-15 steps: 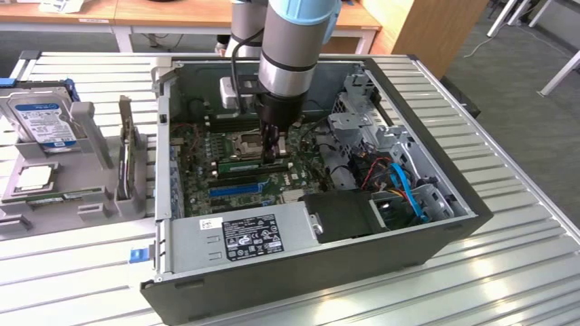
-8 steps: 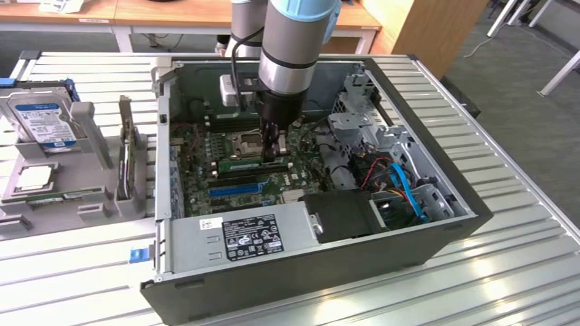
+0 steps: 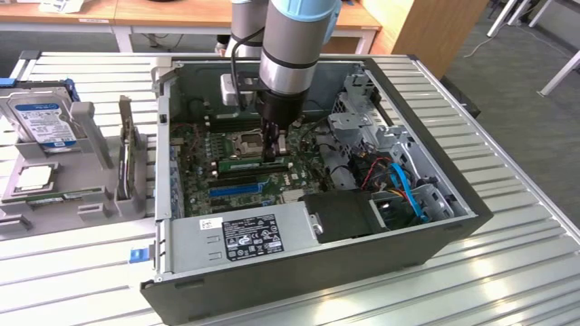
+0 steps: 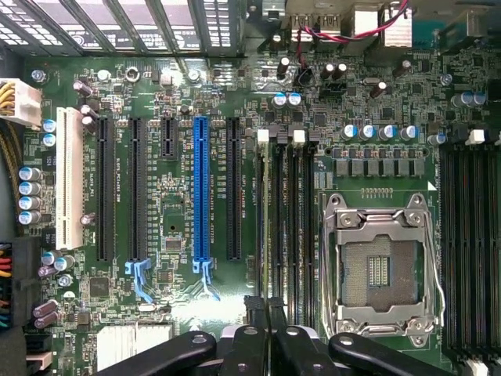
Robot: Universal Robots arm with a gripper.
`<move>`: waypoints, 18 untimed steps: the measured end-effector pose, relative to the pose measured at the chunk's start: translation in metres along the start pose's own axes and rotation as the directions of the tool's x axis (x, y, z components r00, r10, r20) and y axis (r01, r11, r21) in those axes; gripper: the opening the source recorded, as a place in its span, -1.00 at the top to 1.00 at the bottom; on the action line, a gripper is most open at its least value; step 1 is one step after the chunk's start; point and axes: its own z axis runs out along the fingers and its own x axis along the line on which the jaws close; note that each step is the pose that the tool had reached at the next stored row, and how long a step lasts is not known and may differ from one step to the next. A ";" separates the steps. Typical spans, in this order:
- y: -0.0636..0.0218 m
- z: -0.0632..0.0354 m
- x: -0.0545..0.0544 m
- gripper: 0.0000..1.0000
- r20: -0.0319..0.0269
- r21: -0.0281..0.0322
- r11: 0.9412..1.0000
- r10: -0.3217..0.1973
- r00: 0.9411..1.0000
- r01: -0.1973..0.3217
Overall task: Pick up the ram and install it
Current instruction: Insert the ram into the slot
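The end effector (image 3: pixel 274 151), pinched almost shut on the ram (image 3: pixel 243 164), reaches into the open case (image 3: pixel 426 234) on the surface (image 3: pixel 517 272). The green stick stands on edge at its tip, low over the motherboard (image 3: pixel 204 178) just beside the CPU socket (image 3: pixel 246 142), running toward the exterior view's left

An open computer case (image 3: pixel 317 285) is lying on its side on a slatted metal table (image 3: pixel 507 272), with a grey power supply (image 3: pixel 240 238) sitting along its near edge and blue cables (image 3: pixel 403 183) curling in the bay at the exterior view's right. Inside, a green motherboard (image 4: pixel 176 188) is showing a metal-framed processor socket (image 4: pixel 383 270), a blue expansion slot (image 4: pixel 201 188) standing between black ones, and a white slot (image 4: pixel 70 180) well apart from it. On the exterior view's left a grey holder (image 3: pixel 54 183) is carrying a hard drive (image 3: pixel 41 115) and an upright dark card (image 3: pixel 127 156), while a wooden desk (image 3: pixel 181 13) is standing at the far side.
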 end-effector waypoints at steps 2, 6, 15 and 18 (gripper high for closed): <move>0.0000 0.0000 0.000 0.76 0.000 0.000 1.000 0.000 1.000 0.000; 0.0009 0.0000 0.000 0.76 0.000 0.000 1.000 0.000 1.000 0.000; 0.0011 0.0001 0.000 0.76 0.000 0.000 1.000 -0.011 1.000 0.011; 0.0010 0.0003 0.000 0.76 0.000 0.000 1.000 -0.010 1.000 0.010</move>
